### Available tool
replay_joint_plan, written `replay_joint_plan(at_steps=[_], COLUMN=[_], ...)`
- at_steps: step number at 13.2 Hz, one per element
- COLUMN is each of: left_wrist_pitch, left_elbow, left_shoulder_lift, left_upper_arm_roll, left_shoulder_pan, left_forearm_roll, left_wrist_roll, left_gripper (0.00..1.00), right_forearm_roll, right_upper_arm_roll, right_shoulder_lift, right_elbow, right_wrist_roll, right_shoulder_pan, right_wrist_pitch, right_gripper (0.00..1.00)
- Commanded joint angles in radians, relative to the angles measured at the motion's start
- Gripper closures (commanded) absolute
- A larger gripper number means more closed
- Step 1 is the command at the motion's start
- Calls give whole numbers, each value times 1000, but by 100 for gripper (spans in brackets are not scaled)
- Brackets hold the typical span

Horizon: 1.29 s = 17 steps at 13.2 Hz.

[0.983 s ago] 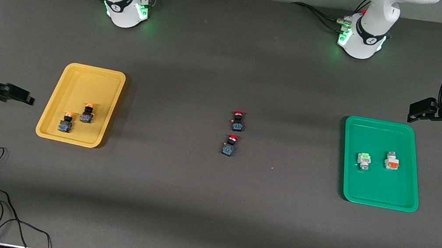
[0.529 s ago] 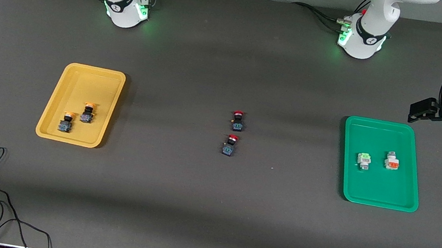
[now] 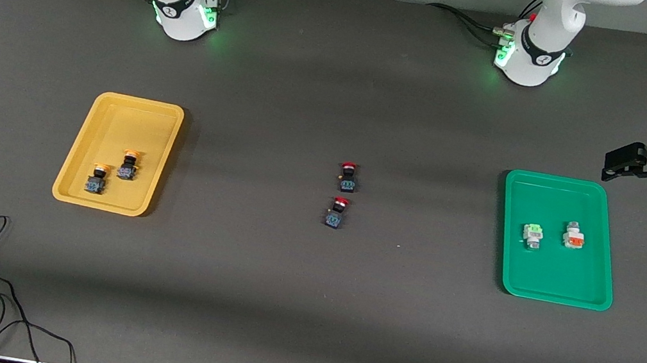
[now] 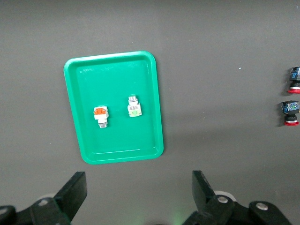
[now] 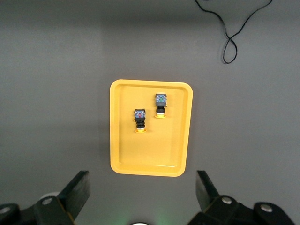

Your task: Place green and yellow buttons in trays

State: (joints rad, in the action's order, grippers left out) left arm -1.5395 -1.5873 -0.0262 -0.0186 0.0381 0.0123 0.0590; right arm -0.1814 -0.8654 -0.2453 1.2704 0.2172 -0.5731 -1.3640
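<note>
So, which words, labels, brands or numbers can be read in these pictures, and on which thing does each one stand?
No text can be read anywhere.
Right arm's base collar: a round logo mark, too small to read.
Left arm's base collar: the same mark, too small to read.
Buttons, yellow tray, green tray: no lettering visible.

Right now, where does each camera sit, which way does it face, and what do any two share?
Front view: high across the table, facing both arm bases; left end effector at the edge.
Left wrist view: looks down on the green tray; open left end effector shows.
Right wrist view: looks down on the yellow tray; open right end effector shows.
Front and wrist views share the trays.
</note>
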Motion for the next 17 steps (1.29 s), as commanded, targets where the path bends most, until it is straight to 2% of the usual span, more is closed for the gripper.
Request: replay_joint_plan(at_steps=[1, 6, 7, 8, 10, 12, 13, 15, 16, 17], left_wrist_pitch=[26, 26, 26, 26, 24, 24, 24, 21, 19, 16], left_elbow=[38, 35, 35, 35, 36, 36, 36, 36, 36, 36], left_shoulder_lift=[-32, -35, -35, -35, -35, -38, -38, -38, -38, -38], left_upper_arm_roll=[12, 11, 12, 11, 11, 11, 11, 11, 11, 11], left_shoulder_pan=[16, 16, 16, 16, 16, 16, 16, 16, 16, 16], left_forearm_roll=[-11, -14, -11, -14, -11, -11, -11, -11, -11, -11], left_wrist_roll=[-14, -7, -7, -5, -5, -4, -4, -5, -4, -5], left_gripper=[0, 0, 0, 0, 0, 0, 0, 0, 0, 0], right_forearm_roll=[7, 7, 8, 16, 46, 86, 105, 163, 165, 171], right_upper_arm_roll=[-3, -1, 20, 87, 265, 490, 564, 675, 747, 782], right_shoulder_lift=[-25, -16, -11, 1, 41, 90, 106, 129, 170, 204], right_elbow=[-46, -37, -36, -36, -13, 21, 38, 65, 116, 171], right_wrist_roll=[-21, -21, -22, -22, -24, -21, -22, -21, -19, -19], right_shoulder_pan=[-8, -2, 8, 63, 209, 383, 438, 522, 594, 622], right_wrist_pitch=[29, 29, 29, 29, 34, 36, 36, 34, 22, -9], right_gripper=[0, 0, 0, 0, 0, 0, 0, 0, 0, 0])
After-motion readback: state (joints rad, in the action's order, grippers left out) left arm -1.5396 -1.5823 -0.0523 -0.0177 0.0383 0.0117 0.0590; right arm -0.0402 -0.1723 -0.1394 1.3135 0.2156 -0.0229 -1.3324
